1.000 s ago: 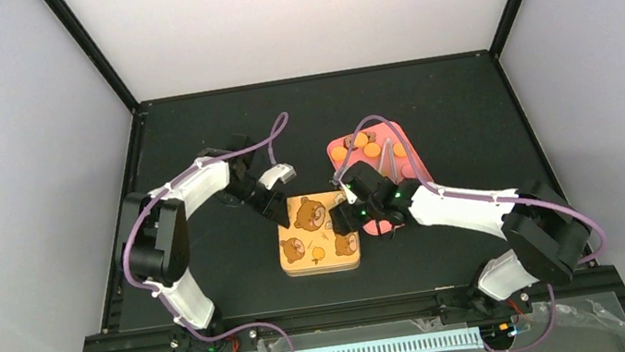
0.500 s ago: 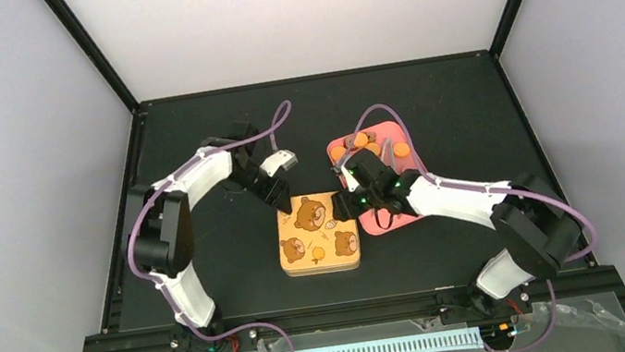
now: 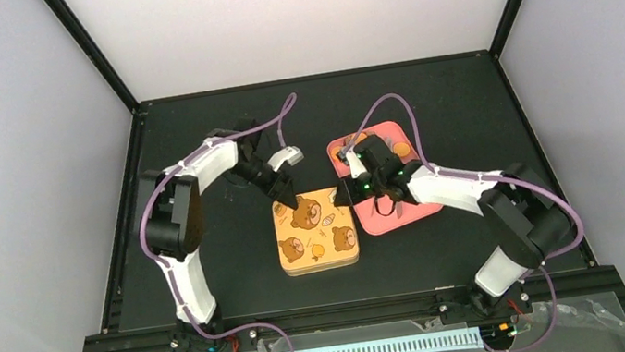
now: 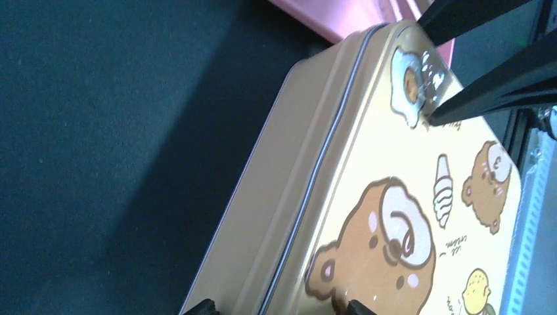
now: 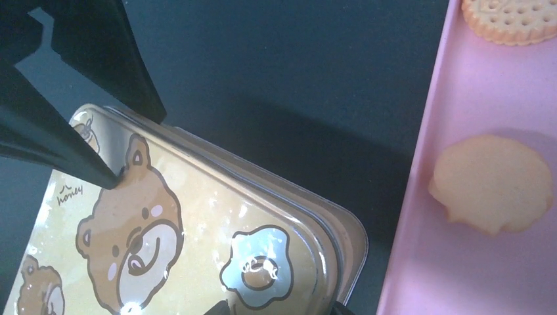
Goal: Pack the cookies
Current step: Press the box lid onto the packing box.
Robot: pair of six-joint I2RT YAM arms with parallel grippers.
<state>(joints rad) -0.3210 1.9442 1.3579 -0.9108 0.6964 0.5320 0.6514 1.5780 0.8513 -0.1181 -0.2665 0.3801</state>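
On pink tray (image 5: pixel 420 216): golden cookies (image 5: pixel 492 184), one scalloped, another round, perforated.

**Top view:** light is even and diffuse, from above. The pale walls are bright and the matte black table (image 3: pixel 464 88) is dim, with only faint, soft shadows beneath the arms.

**Left wrist view:** speckled glare marks the tin lid (image 4: pixel 394 216) ahead and right of the left gripper (image 4: pixel 277 307). A broad soft shadow darkens the table to its left.

**Right wrist view:** glare flecks the lid just ahead of the right gripper (image 5: pixel 277 308). The cookie (image 5: pixel 492 184) to its right looks slightly soft.
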